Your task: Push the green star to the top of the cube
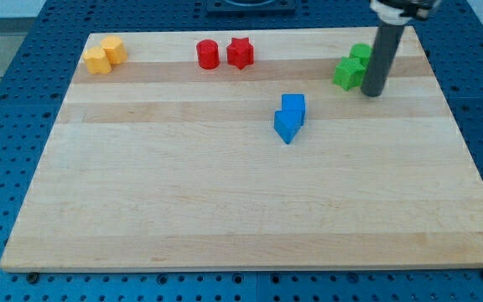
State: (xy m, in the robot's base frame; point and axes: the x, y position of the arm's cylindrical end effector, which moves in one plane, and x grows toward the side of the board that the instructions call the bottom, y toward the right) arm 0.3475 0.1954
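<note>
Eight small coloured blocks lie on the pale wooden surface (225, 210), with the dark rod standing at the view's upper right.

The rod's lower end, my tip (373, 94), rests just to the view's right of the green star-shaped block (348, 74), touching it or nearly so; a second green block (360, 53), shape unclear, sits directly behind the star toward the view's top. The blue cube (293, 105) stands near the board's centre, well apart from the star, with a second blue block (285, 126) touching it on the lower left. A red cylinder (207, 54) and a red star-shaped block (240, 52) sit side by side at the top centre. Two yellow blocks (104, 55) touch at the top left. No jaws exist on this rod, so none are released or clenched.
</note>
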